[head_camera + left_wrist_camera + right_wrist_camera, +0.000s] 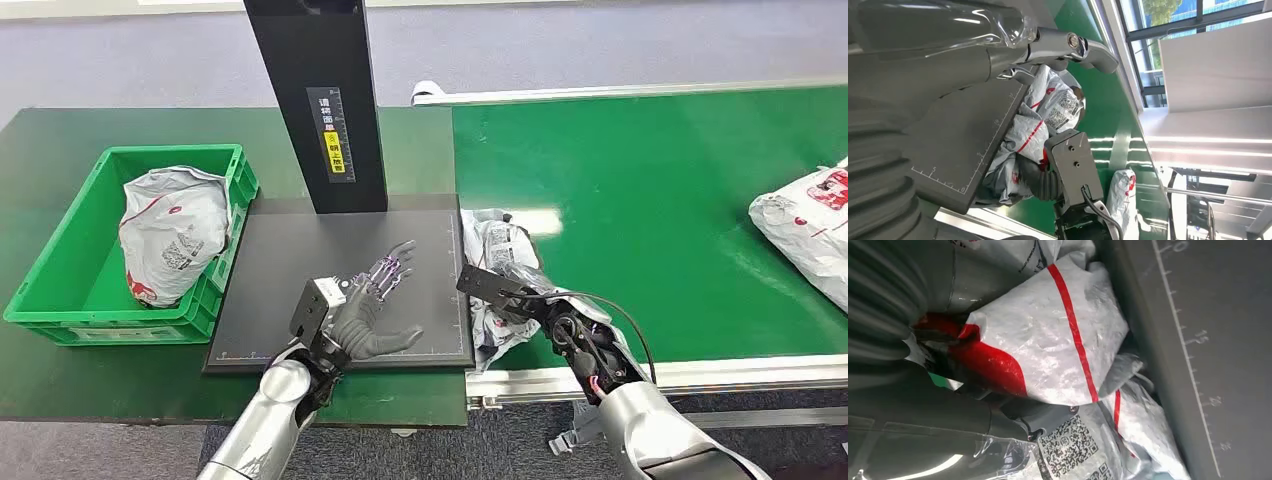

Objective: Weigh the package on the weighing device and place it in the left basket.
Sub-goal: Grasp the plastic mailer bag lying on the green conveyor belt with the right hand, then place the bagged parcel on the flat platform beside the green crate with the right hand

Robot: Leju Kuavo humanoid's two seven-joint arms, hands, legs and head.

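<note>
Right hand (520,300) clamped on grey package (497,250) at belt edge, 3 o'clock of scale plate (300,270); left hand (375,305) fingers spread, empty, over plate

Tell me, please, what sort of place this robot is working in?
Probably a parcel-sorting station: a green conveyor belt carries plastic mail bags, beside a flat weighing pad and a green crate already holding one.

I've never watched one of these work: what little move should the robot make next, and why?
Probably lift the package sideways onto the scale. The right hand grips it on the green belt, right beside the scale's edge. The left hand hovers open over the dark platform, and should likely clear off first.
</note>
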